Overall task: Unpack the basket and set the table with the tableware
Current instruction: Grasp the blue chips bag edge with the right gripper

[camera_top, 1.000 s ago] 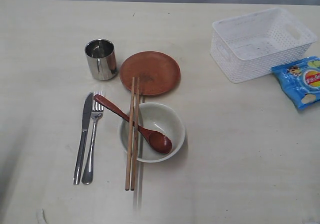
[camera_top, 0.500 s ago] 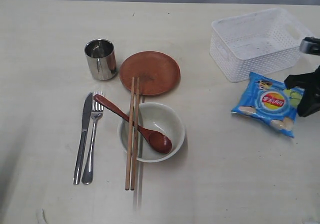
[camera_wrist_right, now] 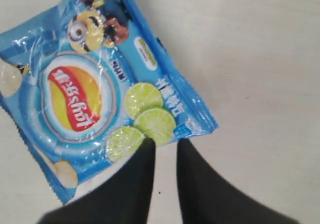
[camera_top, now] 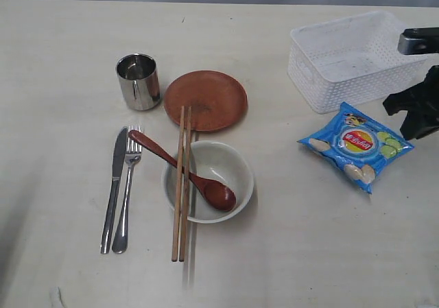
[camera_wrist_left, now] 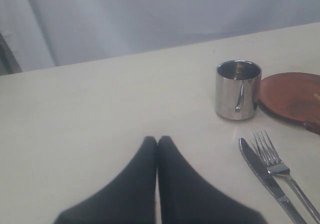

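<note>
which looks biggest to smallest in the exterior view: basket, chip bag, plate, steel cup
1. basket
2. chip bag
3. plate, close to the bag, so that pair is unsure
4. steel cup
The basket lies farther back, so it may be larger than it looks.

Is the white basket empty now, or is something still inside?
Empty: the basket shows only its bare perforated floor; the chip bag lies outside.

A staged test setup, not a home: a bare pale table against a plain grey curtain backdrop.
</note>
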